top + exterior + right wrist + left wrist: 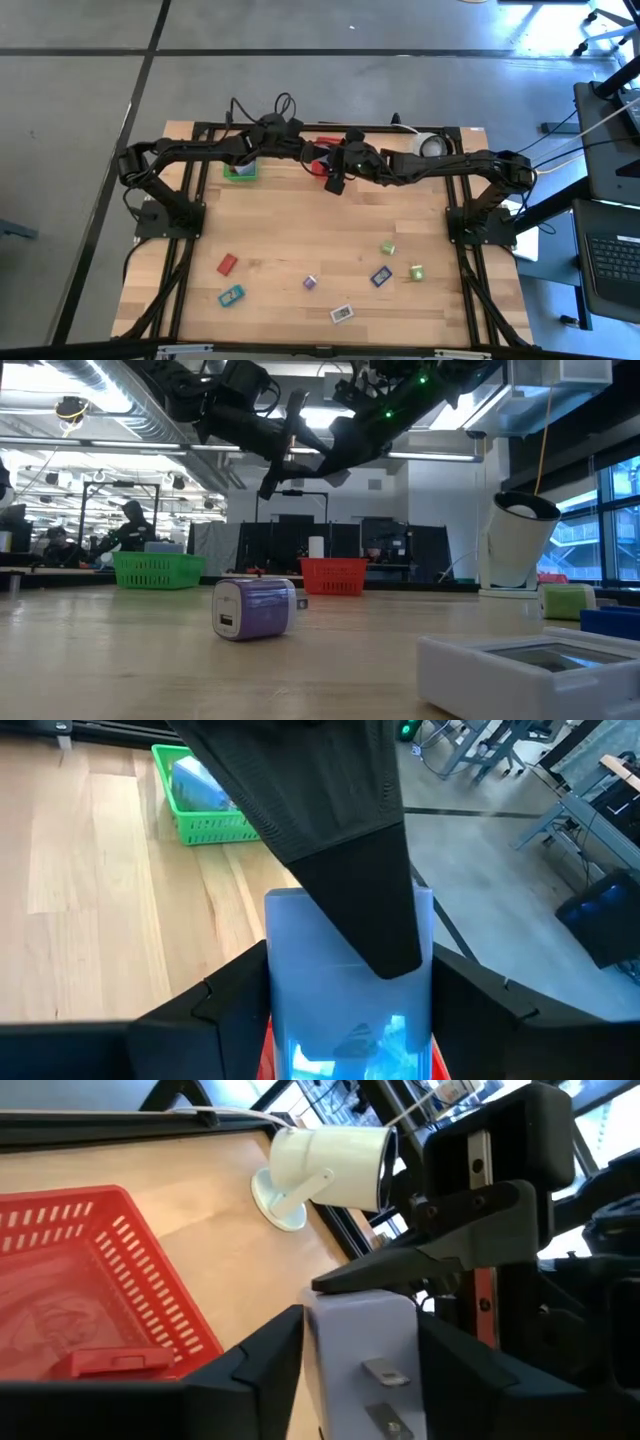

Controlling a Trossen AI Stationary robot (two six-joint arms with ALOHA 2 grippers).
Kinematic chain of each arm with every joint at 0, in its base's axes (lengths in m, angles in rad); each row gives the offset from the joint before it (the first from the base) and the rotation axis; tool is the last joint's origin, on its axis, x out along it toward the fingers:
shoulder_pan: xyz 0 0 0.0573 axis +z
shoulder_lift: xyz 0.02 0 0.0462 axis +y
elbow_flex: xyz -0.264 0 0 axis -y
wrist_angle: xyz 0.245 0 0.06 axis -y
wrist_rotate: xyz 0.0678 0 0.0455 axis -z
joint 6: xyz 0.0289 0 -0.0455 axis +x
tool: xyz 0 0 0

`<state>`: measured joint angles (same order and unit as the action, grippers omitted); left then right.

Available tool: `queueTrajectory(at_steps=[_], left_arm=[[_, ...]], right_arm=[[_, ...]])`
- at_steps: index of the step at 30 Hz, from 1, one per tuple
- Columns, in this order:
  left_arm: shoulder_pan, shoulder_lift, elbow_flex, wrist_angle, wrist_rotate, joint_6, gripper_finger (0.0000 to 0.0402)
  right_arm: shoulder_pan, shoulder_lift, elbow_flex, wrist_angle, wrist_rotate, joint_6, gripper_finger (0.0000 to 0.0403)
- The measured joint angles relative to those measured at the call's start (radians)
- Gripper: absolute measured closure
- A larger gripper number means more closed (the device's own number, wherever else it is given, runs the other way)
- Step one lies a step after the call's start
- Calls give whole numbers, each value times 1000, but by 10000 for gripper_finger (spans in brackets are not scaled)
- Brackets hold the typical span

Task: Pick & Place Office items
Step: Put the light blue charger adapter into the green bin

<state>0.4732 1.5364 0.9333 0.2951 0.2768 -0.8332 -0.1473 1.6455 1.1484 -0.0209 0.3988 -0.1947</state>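
Over the red basket [110, 1270], both end effectors gripping one lavender block [365, 1355].

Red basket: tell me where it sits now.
In the high view the red basket sits at the table's far edge, middle, right of the green basket, under both arms.

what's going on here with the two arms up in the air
Both arms meet above the far edge of the table, near the red basket. A pale lavender block sits between the left gripper fingers and also in the right gripper; it looks like a handover. Several office items remain on the table.
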Motion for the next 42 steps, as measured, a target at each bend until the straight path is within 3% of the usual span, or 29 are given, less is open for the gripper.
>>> queueTrajectory(at_steps=[6, 12, 24, 42], left_arm=[[1, 0, 0, 1, 8, -3, 266], [0, 0, 0, 2, 12, 18, 271], [5, 0, -1, -6, -6, 32, 273], [89, -1, -2, -62, -10, 78, 272]], right_arm=[[-6, 0, 0, 0, 1, -8, 173], [-6, 0, 0, -3, 1, -18, 166], [-7, -2, 0, -12, 5, 10, 102], [-7, -43, 0, -591, -48, 356, 85]])
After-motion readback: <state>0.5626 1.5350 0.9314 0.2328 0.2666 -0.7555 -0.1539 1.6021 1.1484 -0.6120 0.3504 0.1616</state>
